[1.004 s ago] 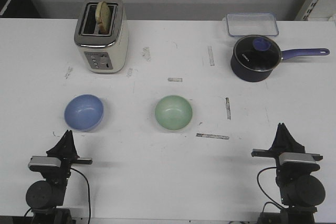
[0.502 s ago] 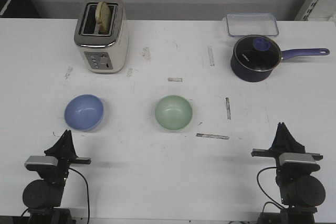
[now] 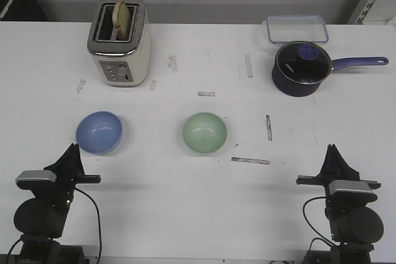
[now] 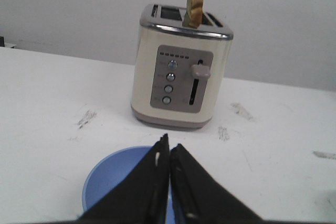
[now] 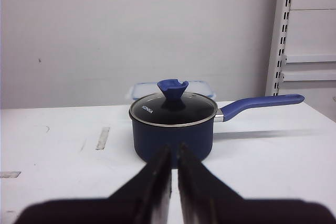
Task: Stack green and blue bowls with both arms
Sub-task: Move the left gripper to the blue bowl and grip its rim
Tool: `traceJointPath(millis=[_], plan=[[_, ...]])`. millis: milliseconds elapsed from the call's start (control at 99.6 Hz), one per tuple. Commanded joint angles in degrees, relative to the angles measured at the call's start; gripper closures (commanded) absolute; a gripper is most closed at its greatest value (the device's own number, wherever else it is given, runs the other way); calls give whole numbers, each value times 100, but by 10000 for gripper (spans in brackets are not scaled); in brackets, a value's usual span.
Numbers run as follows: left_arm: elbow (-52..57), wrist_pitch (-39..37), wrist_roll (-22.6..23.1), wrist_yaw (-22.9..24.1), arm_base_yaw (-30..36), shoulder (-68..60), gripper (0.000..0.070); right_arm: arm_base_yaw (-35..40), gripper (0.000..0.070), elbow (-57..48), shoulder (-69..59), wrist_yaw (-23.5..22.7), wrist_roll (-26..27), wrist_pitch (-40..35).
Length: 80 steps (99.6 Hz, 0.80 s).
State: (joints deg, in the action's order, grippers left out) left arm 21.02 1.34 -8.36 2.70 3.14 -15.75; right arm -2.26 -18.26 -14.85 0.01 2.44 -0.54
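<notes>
1. Front view: blue bowl (image 3: 99, 132) sits on the table (image 3: 185, 214) left of the green bowl (image 3: 205, 133), apart.
2. Left gripper (image 3: 70, 153): fingers pressed together, just short of the blue bowl.
3. Right gripper (image 3: 334, 153): fingers pressed together, facing the saucepan (image 3: 300, 68).

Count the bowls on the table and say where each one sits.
2. The blue bowl sits near the left gripper, in front of the toaster. The green bowl sits at the table's middle. Nothing seems hidden.
</notes>
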Motion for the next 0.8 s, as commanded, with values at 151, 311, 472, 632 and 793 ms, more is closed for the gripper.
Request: traceJointPath(millis=[151, 311, 472, 632, 793], plan=[[555, 732, 184, -13, -2, -855, 697, 4, 690, -20, -9, 2, 74, 76], [944, 933, 168, -15, -2, -1486, 697, 4, 690, -20, -9, 2, 74, 76], [1261, 896, 168, -13, -2, -1996, 697, 4, 690, -20, -9, 2, 74, 76], [1777, 984, 164, -15, -2, -2645, 697, 4, 690, -20, -9, 2, 74, 76], [2503, 1174, 164, -11, -9, -3427, 697, 4, 690, -20, -9, 2, 74, 76]])
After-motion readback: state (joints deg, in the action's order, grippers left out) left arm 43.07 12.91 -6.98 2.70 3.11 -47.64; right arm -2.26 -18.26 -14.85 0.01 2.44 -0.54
